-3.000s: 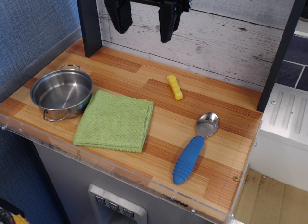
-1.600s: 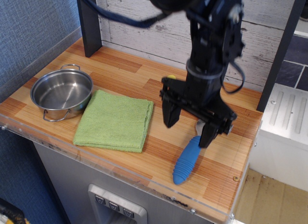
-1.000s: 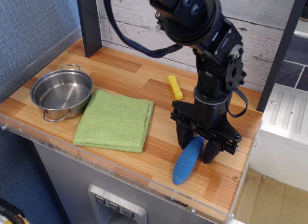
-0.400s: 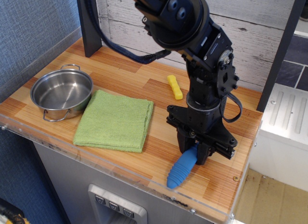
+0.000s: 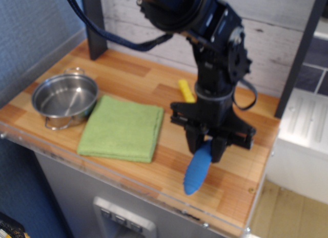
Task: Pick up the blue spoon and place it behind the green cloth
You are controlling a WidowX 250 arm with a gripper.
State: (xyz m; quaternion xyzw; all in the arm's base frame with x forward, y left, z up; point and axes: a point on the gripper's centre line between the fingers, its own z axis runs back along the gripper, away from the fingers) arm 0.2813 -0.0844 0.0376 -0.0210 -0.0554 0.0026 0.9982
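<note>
My gripper (image 5: 205, 147) is shut on the blue spoon (image 5: 197, 169) near the top of its ribbed blue handle. The handle hangs down and to the left, its tip just above the front right of the counter. The silver bowl is hidden behind the fingers. The green cloth (image 5: 121, 128) lies flat on the counter to the left of the gripper, apart from it. The frame is slightly blurred.
A steel pot (image 5: 65, 98) stands left of the cloth. A small yellow ridged stick (image 5: 185, 90) lies behind the gripper, partly hidden by the arm. A dark post (image 5: 94, 25) stands at the back left. The counter's front edge (image 5: 154, 189) is close below the spoon.
The gripper came down from the back, straddled the spoon's handle and shut on it. The spoon has since been raised off the counter, handle tip now hanging free.
</note>
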